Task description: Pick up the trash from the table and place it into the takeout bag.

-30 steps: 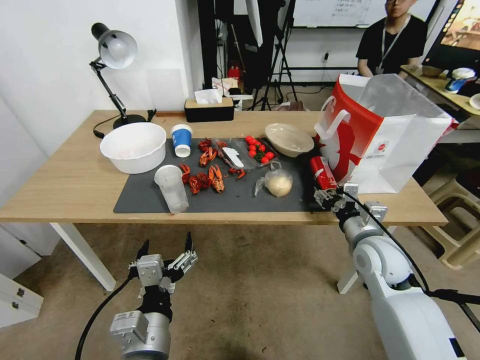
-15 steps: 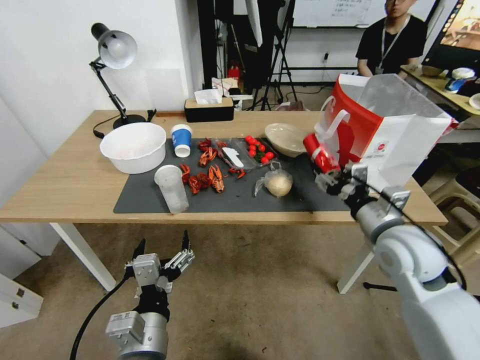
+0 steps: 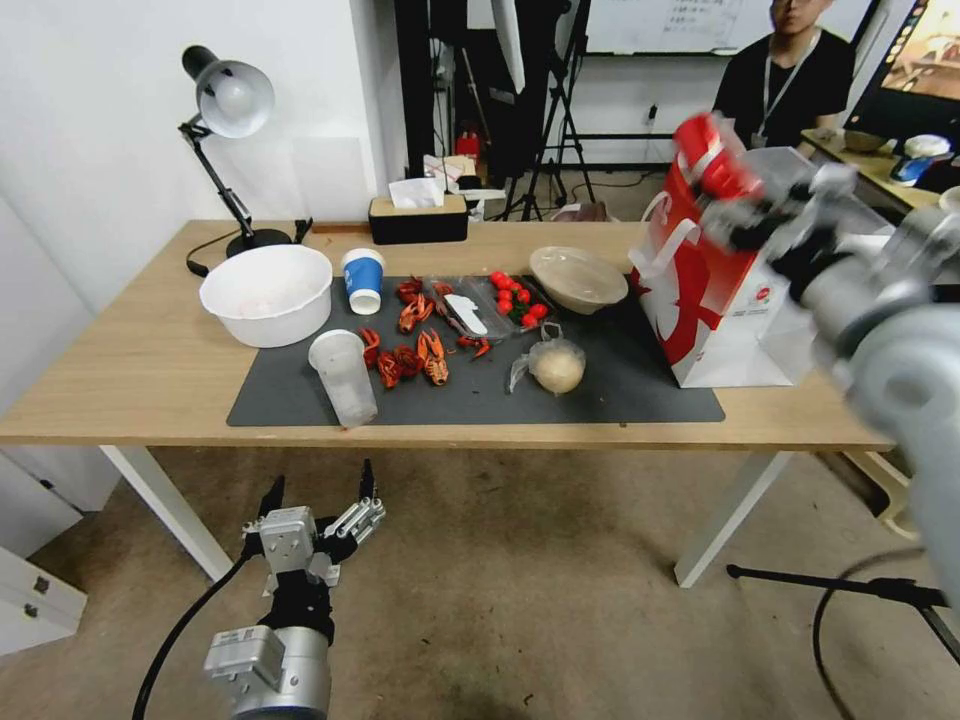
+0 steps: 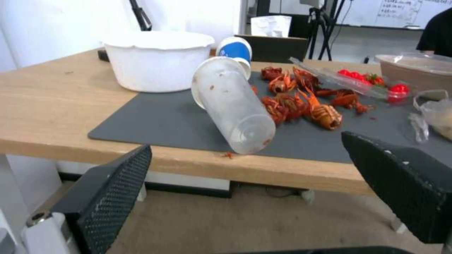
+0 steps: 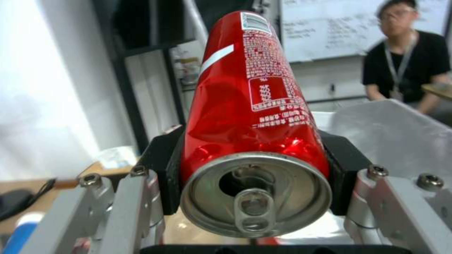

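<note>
The soda can (image 3: 712, 157) clamped in the right gripper (image 3: 745, 205) is glossy red with a white stripe, white small print and a silver top. Just below it, the takeout bag (image 3: 715, 290) has a red front with white print, white sides and white handles.

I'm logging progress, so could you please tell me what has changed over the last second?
The right hand, shut on the red soda can, lifted it from the mat's right end to above the takeout bag. The left hand stayed open in front of the table; the other leftovers did not move.
</note>
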`<state>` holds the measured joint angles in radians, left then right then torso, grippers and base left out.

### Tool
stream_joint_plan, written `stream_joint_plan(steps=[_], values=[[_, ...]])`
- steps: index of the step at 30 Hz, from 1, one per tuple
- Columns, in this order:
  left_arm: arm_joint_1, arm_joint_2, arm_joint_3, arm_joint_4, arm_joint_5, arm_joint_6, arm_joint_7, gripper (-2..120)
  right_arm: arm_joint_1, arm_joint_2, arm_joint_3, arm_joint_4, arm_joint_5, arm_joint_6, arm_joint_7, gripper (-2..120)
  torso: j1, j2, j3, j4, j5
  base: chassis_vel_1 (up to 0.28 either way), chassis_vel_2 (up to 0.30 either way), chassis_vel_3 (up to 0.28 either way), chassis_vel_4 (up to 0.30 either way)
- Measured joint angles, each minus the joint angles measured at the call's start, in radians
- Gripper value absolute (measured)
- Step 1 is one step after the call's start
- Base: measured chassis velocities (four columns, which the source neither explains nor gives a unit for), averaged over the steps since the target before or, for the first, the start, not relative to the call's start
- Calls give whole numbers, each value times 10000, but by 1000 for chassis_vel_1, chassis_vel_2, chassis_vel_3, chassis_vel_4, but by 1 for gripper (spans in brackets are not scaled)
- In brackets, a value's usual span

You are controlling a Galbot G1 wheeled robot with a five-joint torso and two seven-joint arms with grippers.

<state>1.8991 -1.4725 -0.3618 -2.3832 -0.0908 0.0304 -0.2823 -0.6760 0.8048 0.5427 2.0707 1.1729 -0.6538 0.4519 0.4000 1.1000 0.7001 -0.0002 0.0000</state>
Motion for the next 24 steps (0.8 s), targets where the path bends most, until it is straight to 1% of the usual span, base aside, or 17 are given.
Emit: stream_joint_plan(steps=[3, 5, 7, 11, 18, 24], values=[[-51, -223, 36, -22, -17, 18, 5, 100, 529, -141, -162, -523, 500, -339, 548, 52, 0, -1, 0, 1, 2, 0, 0, 0, 0], [-49, -260, 58, -23, -10, 19, 7, 100, 595, -147, -194, -610, 561, -406, 649, 52, 0, 0, 0, 2, 2, 0, 0, 0, 0], [-4, -350, 126, -41, 36, 21, 17, 100, 769, -160, -284, -877, 906, -645, 1035, 52, 0, -1, 0, 3, 2, 0, 0, 0, 0], [67, -309, 68, -125, 41, 18, 18, 100, 853, -268, -360, -1193, 1320, -803, 1385, 52, 0, 0, -2, 1, 2, 0, 0, 0, 0], [100, -306, 37, -181, -13, -23, 4, 100, 929, -310, -555, -1685, 1673, -811, 1447, 52, 0, 0, -1, 1, 0, 0, 0, 0, 0], [141, -382, 92, -192, 54, -57, -14, 100, 895, -179, -656, -1802, 1586, -805, 1382, 52, 0, 1, -1, 3, 0, 0, 0, 0, 0]])
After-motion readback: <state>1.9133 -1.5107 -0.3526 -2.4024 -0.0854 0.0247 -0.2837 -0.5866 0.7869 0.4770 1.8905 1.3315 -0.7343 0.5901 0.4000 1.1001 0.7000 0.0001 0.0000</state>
